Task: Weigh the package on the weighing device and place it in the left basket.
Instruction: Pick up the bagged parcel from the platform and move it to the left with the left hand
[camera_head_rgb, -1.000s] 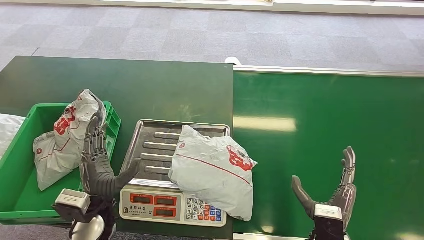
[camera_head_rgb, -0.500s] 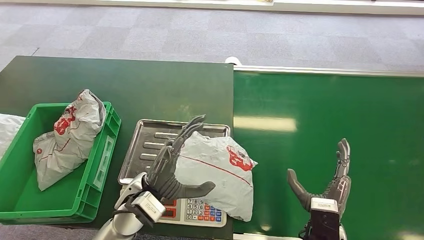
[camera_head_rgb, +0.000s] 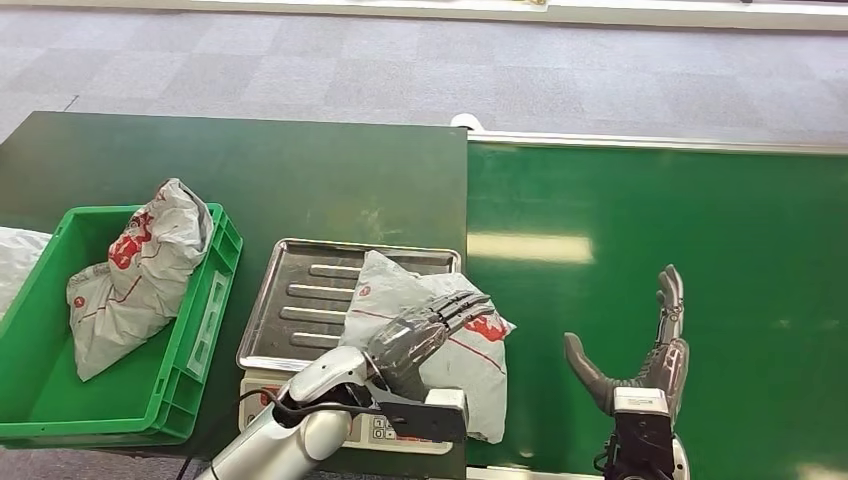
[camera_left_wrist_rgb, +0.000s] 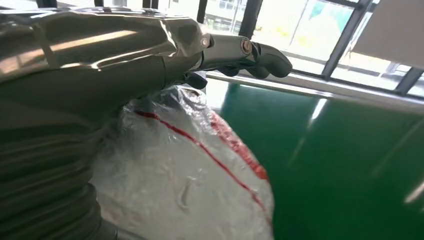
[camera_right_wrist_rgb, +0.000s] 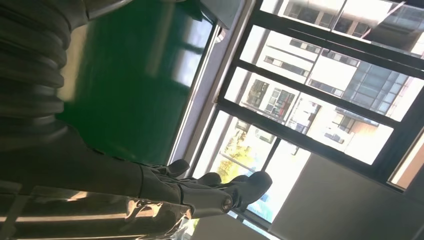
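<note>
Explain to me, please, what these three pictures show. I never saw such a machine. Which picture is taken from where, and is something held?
This is a humanoid robot with two silver arms, each ending in a hand. The wide picture comes from a camera high on its body, looking down. The other two come from cameras at its wrists, so they look tilted.

On the dark table stands a weighing scale with a metal tray and keypad. A grey package lies on it. The left hand reaches over the package with fingers stretched out; I see no grip. The right hand is open above the green belt, holding nothing. A green basket on the left contains another package.
</note>
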